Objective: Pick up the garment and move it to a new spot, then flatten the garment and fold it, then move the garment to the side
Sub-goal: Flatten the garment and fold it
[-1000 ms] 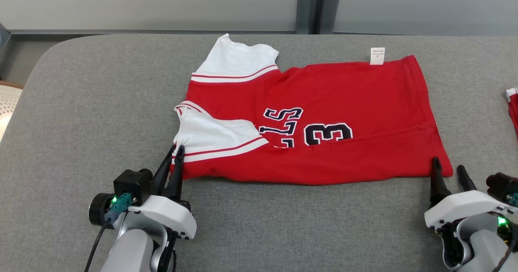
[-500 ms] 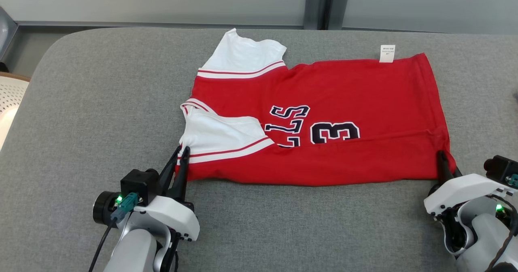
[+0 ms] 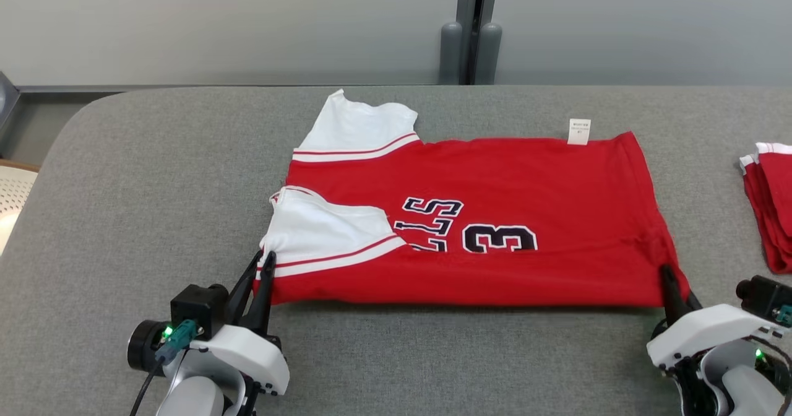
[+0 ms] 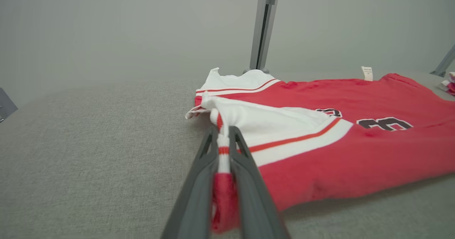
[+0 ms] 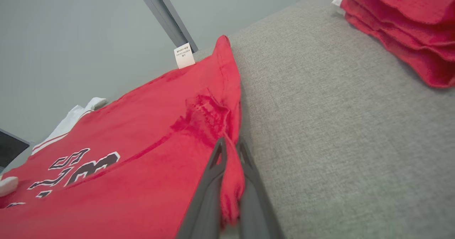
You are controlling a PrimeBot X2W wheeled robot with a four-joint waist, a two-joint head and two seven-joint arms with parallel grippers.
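Since a second ago the right gripper (image 3: 673, 278) has brought its fingers, which stood apart beside the hem, together onto the near right corner of the garment (image 3: 507, 174). That red jersey with white sleeves lies folded lengthwise on the grey table (image 3: 142, 187), dark lettering up, its near edge looking slightly raised between the two grippers. At the near left corner the left gripper (image 3: 263, 261) is clamped on the striped sleeve edge, red and white cloth bunched between its fingers. A white label (image 3: 579, 131) sticks out at the far edge. Off to the right, well apart, sits a stack of folded red garments (image 3: 770, 218).
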